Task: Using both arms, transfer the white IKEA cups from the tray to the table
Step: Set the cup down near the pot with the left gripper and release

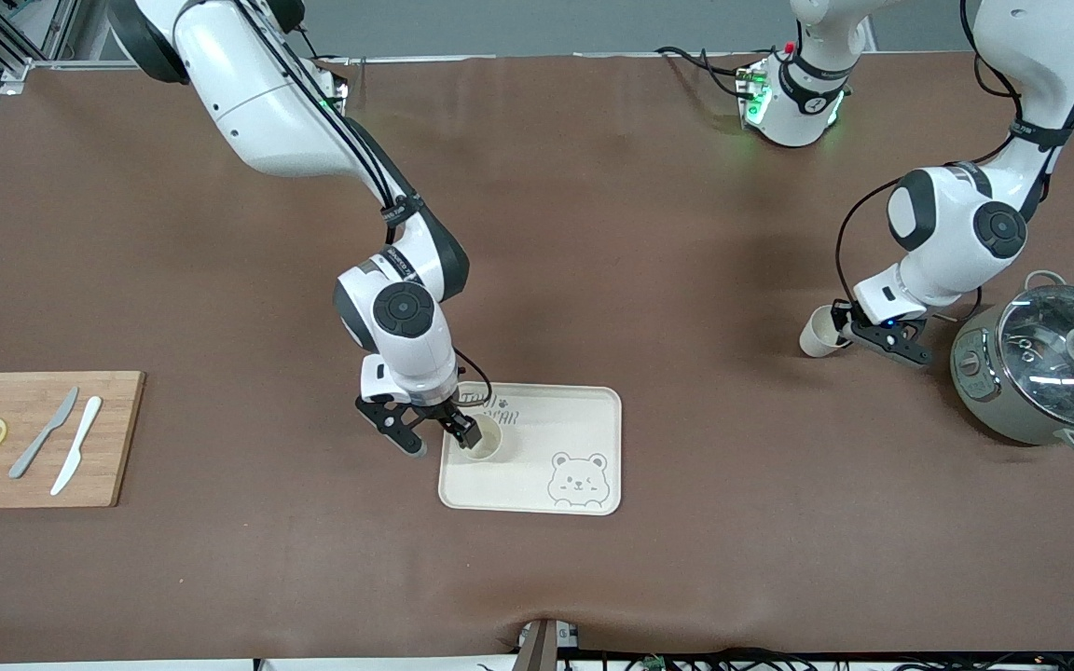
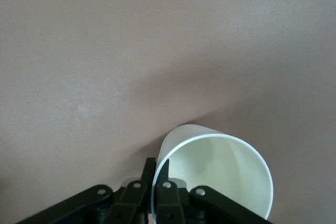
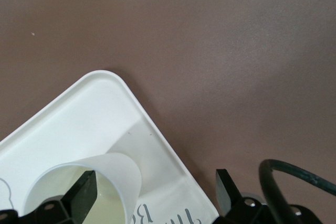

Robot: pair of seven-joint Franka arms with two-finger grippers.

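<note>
Grey floor strip edges the brown tabletop.

My black two-finger grippers work over a matte brown cloth table. Two cream-white tapered cups; a cream-white rounded tray printed with a grey bear face and grey lettering.

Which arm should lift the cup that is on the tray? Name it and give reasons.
Right. The right gripper is open astride the rim of the cup on the tray. The left gripper is shut on the other cup, over the table.
</note>
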